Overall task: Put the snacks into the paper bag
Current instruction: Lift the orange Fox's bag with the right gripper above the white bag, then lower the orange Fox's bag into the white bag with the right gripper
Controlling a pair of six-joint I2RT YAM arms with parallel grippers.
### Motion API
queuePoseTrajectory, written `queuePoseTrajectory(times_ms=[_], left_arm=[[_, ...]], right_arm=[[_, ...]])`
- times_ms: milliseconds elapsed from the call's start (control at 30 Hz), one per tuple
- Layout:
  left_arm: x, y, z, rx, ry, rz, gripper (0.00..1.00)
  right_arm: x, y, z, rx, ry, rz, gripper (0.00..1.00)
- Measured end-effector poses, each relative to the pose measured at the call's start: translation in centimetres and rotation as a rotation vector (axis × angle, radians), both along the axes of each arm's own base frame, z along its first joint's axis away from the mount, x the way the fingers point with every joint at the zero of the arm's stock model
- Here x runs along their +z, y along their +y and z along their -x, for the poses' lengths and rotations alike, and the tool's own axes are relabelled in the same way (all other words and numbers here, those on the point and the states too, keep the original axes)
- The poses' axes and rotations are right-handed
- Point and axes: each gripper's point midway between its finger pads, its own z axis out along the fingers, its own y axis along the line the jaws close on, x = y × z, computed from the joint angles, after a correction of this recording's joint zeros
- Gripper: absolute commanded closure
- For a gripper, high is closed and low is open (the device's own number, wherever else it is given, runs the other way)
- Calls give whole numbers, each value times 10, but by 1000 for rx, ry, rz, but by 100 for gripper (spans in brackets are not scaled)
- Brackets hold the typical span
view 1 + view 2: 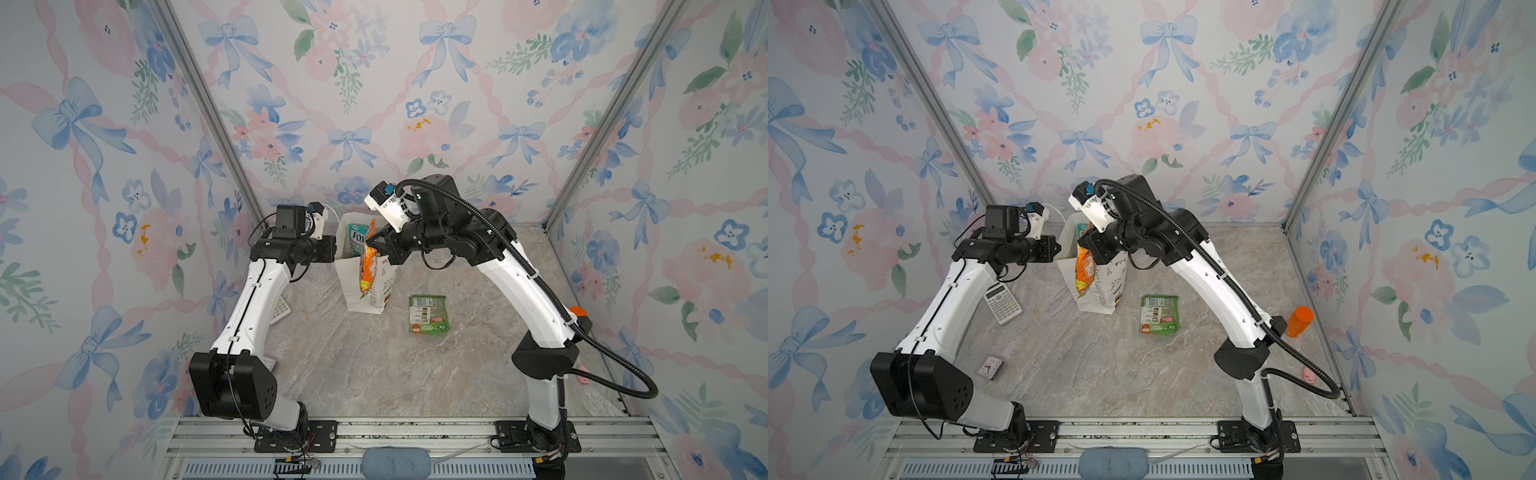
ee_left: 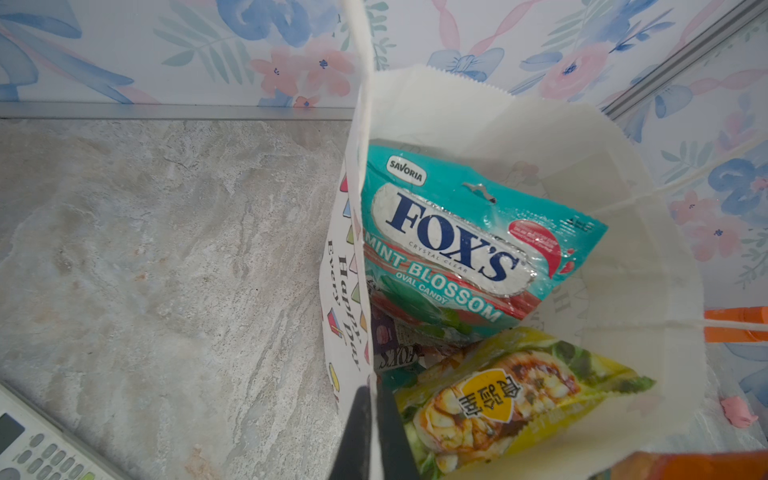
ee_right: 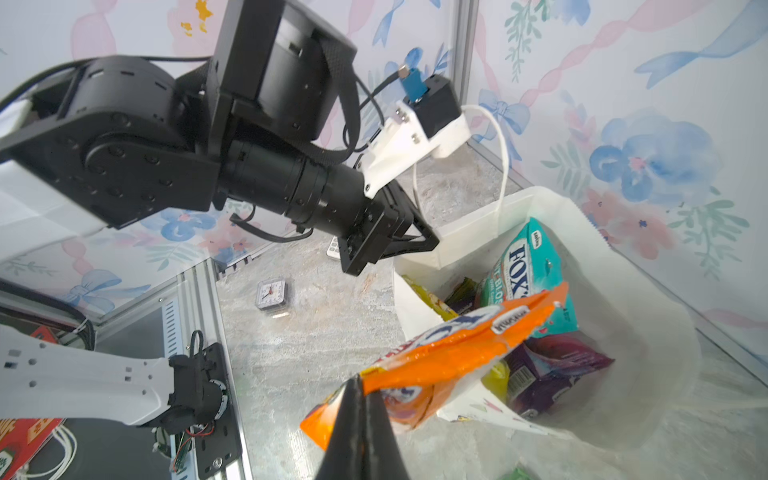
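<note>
Two grips carry most of the risk. Largest is the bag, standing far-centre on the counter with the left fingers shut on its left rim. The paper is light, so a tug or slip there could tip it or let the mouth sag closed. Next is the orange packet, pinched at one end in the closed right fingers. It hangs across the bag's near rim, part over the mouth and part outside. Let go here, I judge it could slide down the near face onto the counter or fold the rim inward. The teal packet and yellow packet already inside leave less room. Smallest, the green packet lies just right of the bag and nearer, where a sweeping arm could knock it.
</note>
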Motion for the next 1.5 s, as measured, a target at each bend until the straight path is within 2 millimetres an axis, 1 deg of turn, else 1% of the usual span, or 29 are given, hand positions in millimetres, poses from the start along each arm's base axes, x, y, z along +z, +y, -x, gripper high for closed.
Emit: queuePoseTrajectory(times_ms=[200, 367, 633, 733, 833, 933, 1033, 1200, 1500], left_arm=[[0, 0, 0, 0, 0, 1, 100], [0, 0, 0, -1, 0, 1, 100], [0, 0, 0, 0, 1, 1, 100], [0, 0, 0, 0, 0, 1, 100], [0, 0, 0, 0, 0, 1, 100], [0, 0, 0, 1, 1, 1, 100], [0, 1, 0, 1, 0, 1, 100], [0, 1, 0, 1, 1, 1, 100], [0, 1, 0, 0, 1, 3, 100]], right_arm=[[14, -14, -27, -77, -4, -59, 100], [30, -19, -44, -122, -24, -131, 100], [54, -22, -60, -163, -57, -230, 100], [59, -21, -65, -177, -70, -250, 100], [58, -19, -71, -194, -78, -254, 100], [48, -18, -81, -228, -79, -233, 100], [32, -15, -92, -278, -94, -184, 100], [-1, -11, -108, -354, -111, -78, 100], [-64, 7, -133, -384, -68, 29, 100]])
